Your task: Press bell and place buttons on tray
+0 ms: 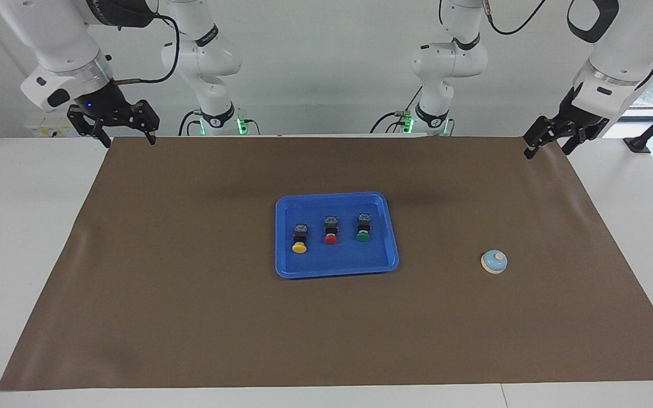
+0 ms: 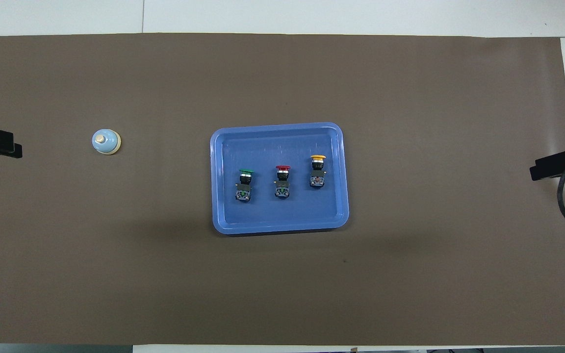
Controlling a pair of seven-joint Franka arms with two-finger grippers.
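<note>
Blue plastic tray point(image 1: 336, 267) at the mat's middle holds your three buttons point(image 1: 331, 229) in a row, yellow, red, green; they look light and rigid, so pinch each by its blocky body, not the slick cap. Toward the left arm's end from the tray sits the bell point(image 1: 494, 261), untouched, its knob up. Left gripper point(image 1: 547, 140) and right gripper point(image 1: 124, 128) hang spread and empty over the mat's two short edges, near their middles.
</note>
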